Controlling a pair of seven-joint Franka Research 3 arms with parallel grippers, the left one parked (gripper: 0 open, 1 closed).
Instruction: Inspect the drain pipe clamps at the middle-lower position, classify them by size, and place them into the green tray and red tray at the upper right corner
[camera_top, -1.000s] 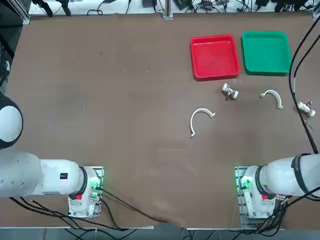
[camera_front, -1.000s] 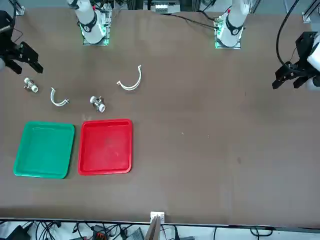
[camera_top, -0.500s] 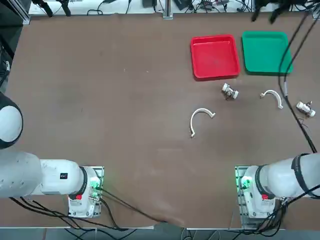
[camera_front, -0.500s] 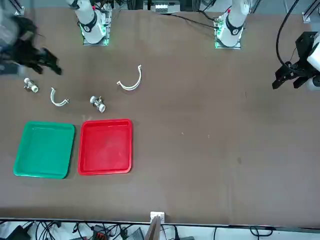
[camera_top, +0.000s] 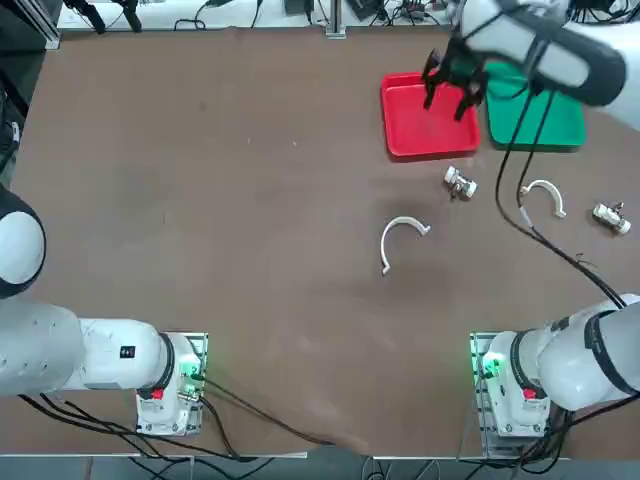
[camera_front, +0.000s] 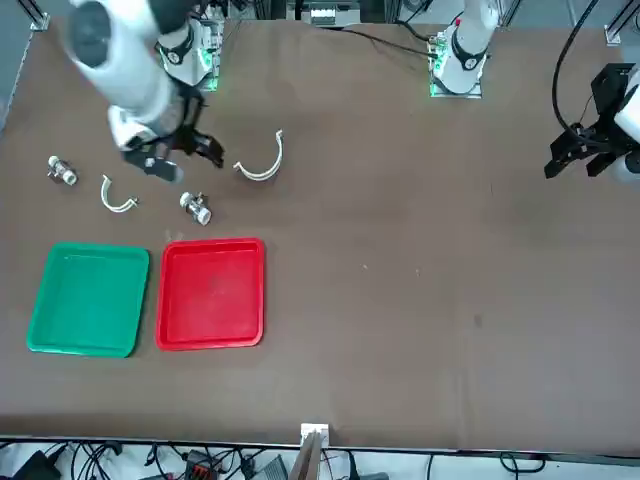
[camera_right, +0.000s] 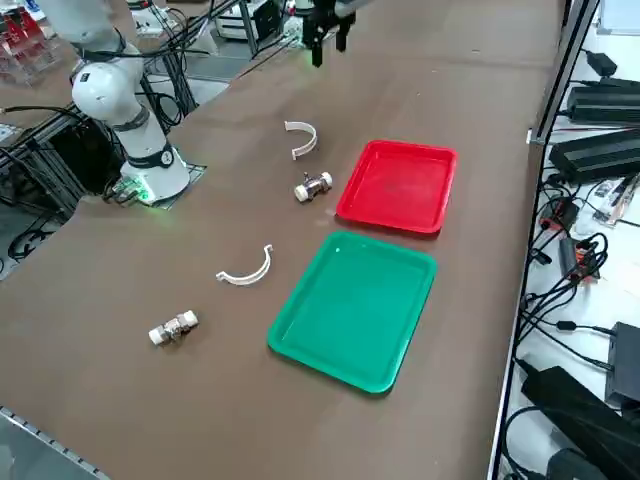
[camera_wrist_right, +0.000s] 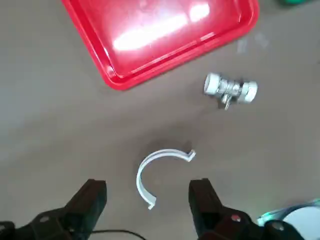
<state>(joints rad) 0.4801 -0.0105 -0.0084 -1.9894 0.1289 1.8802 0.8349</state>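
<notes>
Two clamps (camera_top: 402, 240) (camera_top: 543, 195), two metal fittings (camera_top: 460, 183) (camera_top: 611, 216), two trays (camera_top: 430, 113) (camera_top: 533, 105).

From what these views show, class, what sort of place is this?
Probably a robotics lab: a brown table with arms bolted on, the open right gripper raised, the drain pipe clamps laid out, and cables alongside.

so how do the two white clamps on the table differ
The clamp nearer the table's middle is the larger arc; the clamp below the green tray is smaller. The larger one lies clear of the trays, the smaller close beside the green tray. The right gripper, open, looks down on the larger one only. Both are thin white C-shapes lying flat, untouched.
</notes>
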